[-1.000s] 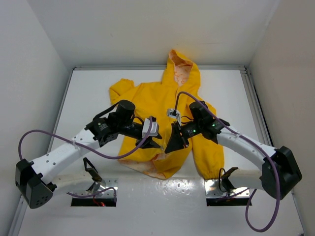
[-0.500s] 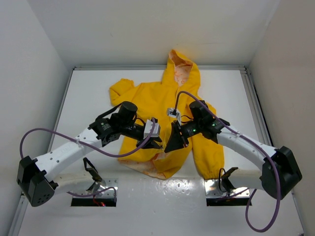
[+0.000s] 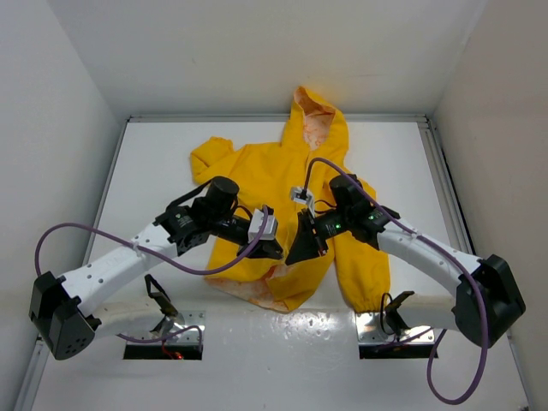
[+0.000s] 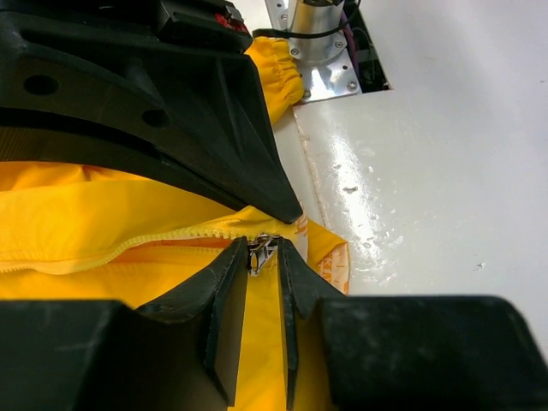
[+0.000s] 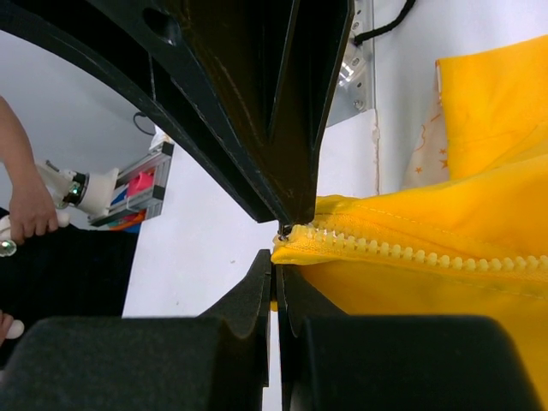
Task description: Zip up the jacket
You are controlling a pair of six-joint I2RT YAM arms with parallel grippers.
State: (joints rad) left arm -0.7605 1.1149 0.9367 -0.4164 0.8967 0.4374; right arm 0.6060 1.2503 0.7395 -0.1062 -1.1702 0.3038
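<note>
Now the jacket lies flat in the middle of the table, hood toward the far edge. The right gripper is clamped on its zipper edge near the hem. The left gripper flanks the zipper slider, jaws narrowly apart — whether it pinches, I cannot tell.

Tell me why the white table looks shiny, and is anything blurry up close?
Top external: light glares off the glossy table along its near edge; the jacket is evenly lit, sharp. Left wrist: speckled glare on the table; zipper slider crisp, black foreground soft. Right wrist: zipper teeth sharp, nearest black parts blurred.
</note>
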